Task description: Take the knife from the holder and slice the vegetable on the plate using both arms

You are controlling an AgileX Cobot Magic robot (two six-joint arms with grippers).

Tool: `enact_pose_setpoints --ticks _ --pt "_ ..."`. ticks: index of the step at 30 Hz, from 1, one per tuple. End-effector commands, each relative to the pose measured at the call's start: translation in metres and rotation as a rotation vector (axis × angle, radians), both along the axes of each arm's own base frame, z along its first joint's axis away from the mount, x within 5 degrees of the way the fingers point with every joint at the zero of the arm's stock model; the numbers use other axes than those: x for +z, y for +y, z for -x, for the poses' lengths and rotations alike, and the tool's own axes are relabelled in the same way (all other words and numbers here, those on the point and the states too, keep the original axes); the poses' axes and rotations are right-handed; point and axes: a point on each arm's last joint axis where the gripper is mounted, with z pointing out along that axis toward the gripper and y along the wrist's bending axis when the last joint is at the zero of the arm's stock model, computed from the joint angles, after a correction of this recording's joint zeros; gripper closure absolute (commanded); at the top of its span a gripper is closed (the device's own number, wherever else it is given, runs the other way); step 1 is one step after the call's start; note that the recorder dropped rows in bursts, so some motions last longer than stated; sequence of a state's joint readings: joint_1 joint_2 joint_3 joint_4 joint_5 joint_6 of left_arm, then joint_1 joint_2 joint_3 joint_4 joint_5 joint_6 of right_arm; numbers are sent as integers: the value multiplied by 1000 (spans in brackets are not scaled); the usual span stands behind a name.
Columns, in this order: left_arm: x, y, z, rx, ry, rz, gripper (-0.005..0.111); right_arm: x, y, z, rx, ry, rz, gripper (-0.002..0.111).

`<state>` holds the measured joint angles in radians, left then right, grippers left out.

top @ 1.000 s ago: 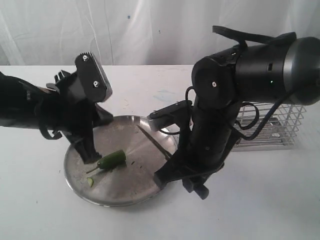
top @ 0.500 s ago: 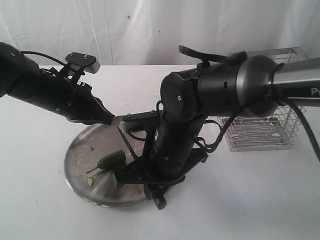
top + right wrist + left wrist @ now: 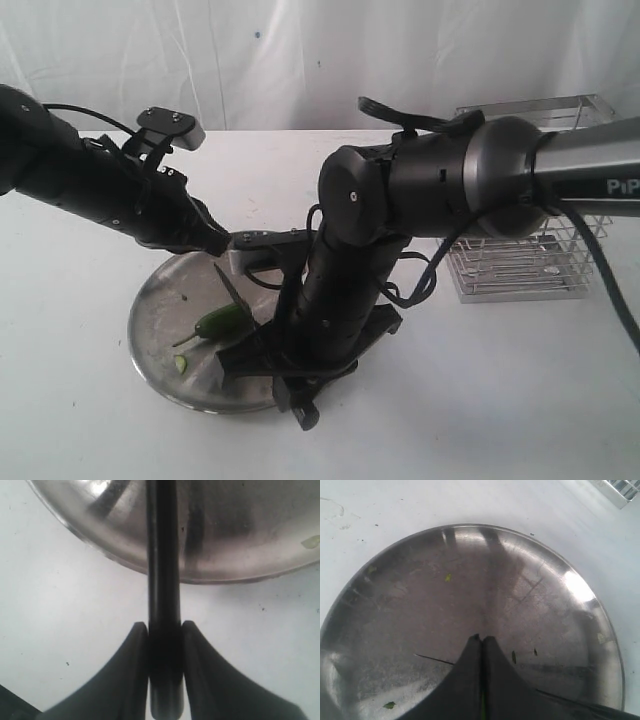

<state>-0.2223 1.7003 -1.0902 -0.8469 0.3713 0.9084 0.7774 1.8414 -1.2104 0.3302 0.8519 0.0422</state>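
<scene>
A white tabletop (image 3: pixel 90 420) is carrying two things. A round steel plate (image 3: pixel 150 335) is lying flat on it, toward 8 o'clock from the middle of the exterior view, with its raised rim catching the light. A silver wire holder (image 3: pixel 520 268) is standing upright on the surface at about 3 o'clock, well apart from the plate. A few small dark specks (image 3: pixel 67 663) are dotting the white surface near the plate's rim.
</scene>
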Motion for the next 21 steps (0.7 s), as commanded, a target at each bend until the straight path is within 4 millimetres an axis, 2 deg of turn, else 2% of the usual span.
enact_pose_setpoints --ticks 1,6,12,21 --pt "1 -1 0 -12 7 15 107 -1 1 -2 -9 -8 5 108" --pt "0 -1 -1 -5 7 16 107 -6 1 -1 -3 5 22 108" --pt "-14 -2 -3 -20 40 9 107 -5 1 -4 -26 -15 13 108" --pt "-13 -6 -4 -53 19 49 107 -6 1 -5 -33 -24 19 108"
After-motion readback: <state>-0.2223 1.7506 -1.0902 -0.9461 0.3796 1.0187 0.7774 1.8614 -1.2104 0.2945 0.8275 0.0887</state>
